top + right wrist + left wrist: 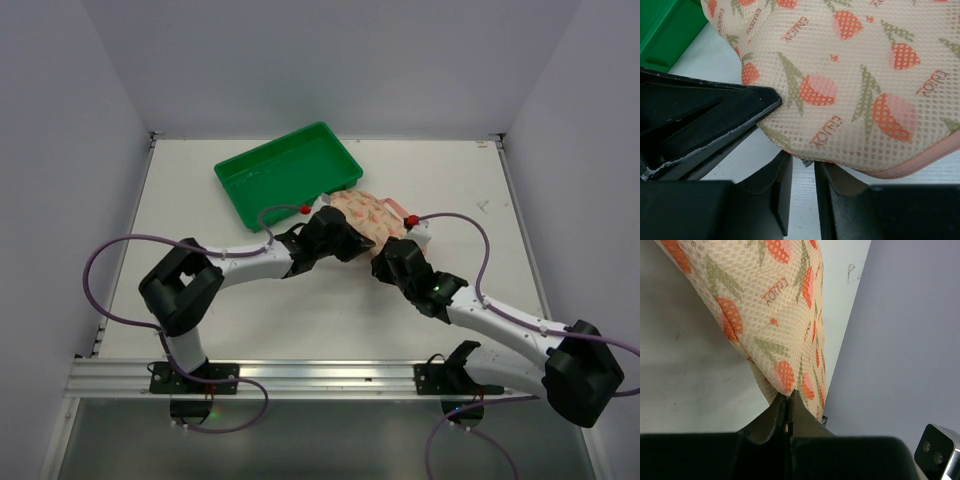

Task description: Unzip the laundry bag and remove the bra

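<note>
The laundry bag [372, 213] is closed, partly held up off the table by my left gripper, just in front of the green tray; its cream mesh with orange-pink print fills the left wrist view [775, 300] and the right wrist view [860, 80], where pink zip trim [935, 160] runs along its near edge. My left gripper [335, 238] is at the bag's left end, its jaws [788, 396] shut on the bag's edge. My right gripper [395, 262] is at the bag's near edge, narrowly open [803, 167], with a small grey zip pull [807, 162] between its tips. The bra is hidden.
A green rectangular tray [288, 172] stands behind and left of the bag, also at the corner of the right wrist view [665, 30]. The left gripper's black body [700, 120] sits close to the right gripper. Walls enclose the table on three sides.
</note>
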You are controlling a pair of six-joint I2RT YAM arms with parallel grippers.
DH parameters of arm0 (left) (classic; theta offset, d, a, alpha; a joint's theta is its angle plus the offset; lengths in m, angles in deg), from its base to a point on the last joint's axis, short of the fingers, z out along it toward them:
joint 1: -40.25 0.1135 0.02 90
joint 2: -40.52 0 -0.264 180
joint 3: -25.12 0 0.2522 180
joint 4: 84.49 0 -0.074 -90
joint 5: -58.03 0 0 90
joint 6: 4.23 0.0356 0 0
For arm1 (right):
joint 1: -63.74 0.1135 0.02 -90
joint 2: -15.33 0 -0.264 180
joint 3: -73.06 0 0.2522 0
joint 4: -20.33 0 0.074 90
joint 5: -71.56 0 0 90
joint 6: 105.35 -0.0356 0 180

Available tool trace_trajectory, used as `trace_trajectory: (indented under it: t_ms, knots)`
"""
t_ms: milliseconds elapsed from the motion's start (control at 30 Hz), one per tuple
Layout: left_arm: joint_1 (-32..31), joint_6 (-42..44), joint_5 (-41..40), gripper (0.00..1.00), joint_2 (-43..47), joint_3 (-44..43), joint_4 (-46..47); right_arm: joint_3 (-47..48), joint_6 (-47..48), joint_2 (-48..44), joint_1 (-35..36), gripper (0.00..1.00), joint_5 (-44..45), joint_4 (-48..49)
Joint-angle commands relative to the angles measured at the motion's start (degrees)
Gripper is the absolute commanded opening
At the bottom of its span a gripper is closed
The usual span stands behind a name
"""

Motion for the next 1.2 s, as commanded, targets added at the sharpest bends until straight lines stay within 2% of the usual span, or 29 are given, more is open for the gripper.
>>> trace_trajectory:
  t_ms: [0, 167, 300, 500, 600, 833, 1033, 1167]
  knots:
    - [-0.7, -0.1, 0.4, 0.0, 2.7, -1.0, 0.3, 3.1, -0.2, -0.6, 0.1, 0.24, 4.3, 1.1]
    - [-0.6, 0.9, 0.2, 0.0, 3.1, -0.6, 0.4, 2.1, -0.1, -2.0, 0.1, 0.0, 5.7, -1.8]
    - [-0.3, 2.6, 0.2, 0.0, 3.3, -0.5, -0.5, 0.2, 0.0, -5.5, 0.1, 0.0, 5.8, -4.9]
    - [2.6, 7.1, 3.0, 0.0, 4.8, 3.5, -0.2, -3.0, -0.9, -15.6, -0.6, 0.0, 2.2, -14.4]
    - [4.8, 11.4, 5.8, 0.0, 6.3, 6.4, 0.6, -3.1, -1.4, -19.5, -0.9, 0.0, 0.2, -19.8]
    - [10.4, 23.3, 18.9, 0.0, 7.6, 10.6, 2.3, -2.2, -3.7, -23.7, -0.9, 0.0, -6.3, -28.8]
    - [11.9, 35.1, 26.8, 0.0, 2.7, 5.4, 1.5, -2.4, -4.7, -25.4, -1.0, 0.0, -7.9, -32.2]
    - [12.3, 40.9, 29.4, 0.0, -3.4, -4.2, -2.0, -3.7, -4.8, -23.9, -0.9, 0.0, -12.8, -27.1]
